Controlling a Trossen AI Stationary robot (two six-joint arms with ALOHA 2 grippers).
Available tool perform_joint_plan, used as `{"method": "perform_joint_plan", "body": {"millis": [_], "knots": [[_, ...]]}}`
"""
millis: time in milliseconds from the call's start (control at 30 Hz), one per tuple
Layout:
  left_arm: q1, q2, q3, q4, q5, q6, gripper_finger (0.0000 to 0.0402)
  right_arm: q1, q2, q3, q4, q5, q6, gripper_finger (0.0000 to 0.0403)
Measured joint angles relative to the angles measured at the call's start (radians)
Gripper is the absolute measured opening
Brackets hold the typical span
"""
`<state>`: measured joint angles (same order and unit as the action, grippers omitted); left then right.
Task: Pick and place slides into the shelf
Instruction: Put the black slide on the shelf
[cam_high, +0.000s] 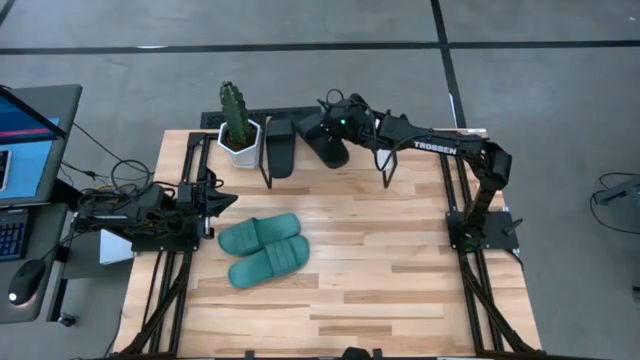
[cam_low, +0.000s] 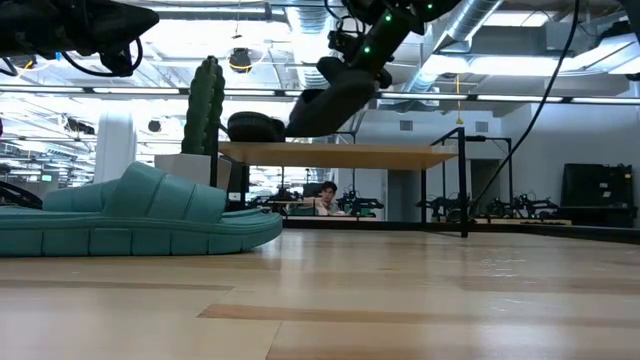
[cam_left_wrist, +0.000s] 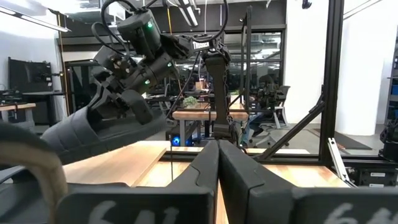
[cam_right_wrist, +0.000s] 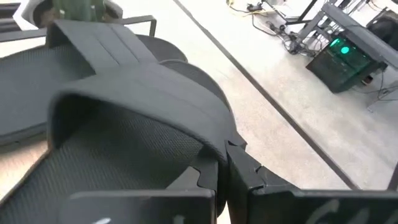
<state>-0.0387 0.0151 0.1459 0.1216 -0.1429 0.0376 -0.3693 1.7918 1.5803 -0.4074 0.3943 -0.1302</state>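
Note:
The shelf (cam_high: 420, 150) stands along the table's far edge, and its wood panel (cam_low: 400, 155) is seen edge-on in the low view. One black slide (cam_high: 280, 150) lies flat on the panel. My right gripper (cam_high: 338, 122) is shut on the second black slide (cam_high: 326, 146), which is tilted over the panel beside the first. The teal pair (cam_high: 262, 250) rests sole-down on the table, left of centre. My left gripper (cam_high: 228, 203) waits shut at the table's left edge, touching nothing. My right gripper pinches the black slide's wide strap at one side edge (cam_right_wrist: 211, 146), close to where the strap meets the sole. The fingers (cam_right_wrist: 249, 186) slant down from the table's right. The slide hangs tilted below them, its lower end (cam_low: 298, 125) just above the shelf panel.
A cactus in a white pot (cam_high: 238, 130) stands at the shelf's left end, next to the lying black slide. The shelf's thin black legs (cam_high: 388, 172) reach down to the table. A laptop (cam_high: 25, 150) and a mouse (cam_high: 22, 285) sit beyond the table's left edge.

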Motion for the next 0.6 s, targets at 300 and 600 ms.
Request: {"method": "perform_joint_plan", "body": {"millis": [300,600], "knots": [[0.0,0.0,0.0,0.0,-0.001,0.001,0.0,0.007,0.072,-0.002,0.011,0.049,0.027,0.0],[0.0,0.0,0.0,0.0,-0.008,0.007,0.0,0.007,0.095,0.0,0.036,0.136,0.114,0.0]]}}
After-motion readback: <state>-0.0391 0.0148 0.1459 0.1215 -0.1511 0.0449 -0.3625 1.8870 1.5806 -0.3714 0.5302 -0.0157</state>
